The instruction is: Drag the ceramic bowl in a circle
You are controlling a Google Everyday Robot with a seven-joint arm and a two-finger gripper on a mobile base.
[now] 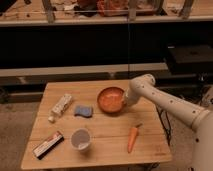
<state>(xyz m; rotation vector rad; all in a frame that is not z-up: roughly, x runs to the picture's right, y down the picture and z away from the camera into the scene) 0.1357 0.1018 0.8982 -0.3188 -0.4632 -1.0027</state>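
The ceramic bowl (pixel 110 99) is a round, shallow orange-red bowl sitting upright near the middle back of the wooden table (pixel 100 135). My white arm reaches in from the right, and my gripper (pixel 125 101) is at the bowl's right rim, touching it. The arm's wrist hides the contact point.
On the table are a clear plastic cup (pixel 81 139) at the front, a carrot (pixel 132 138) at the front right, a blue sponge (pixel 83 110) left of the bowl, a white tube (pixel 61 106) at the left and a dark bar (pixel 48 145) at the front left corner. Dark shelving stands behind.
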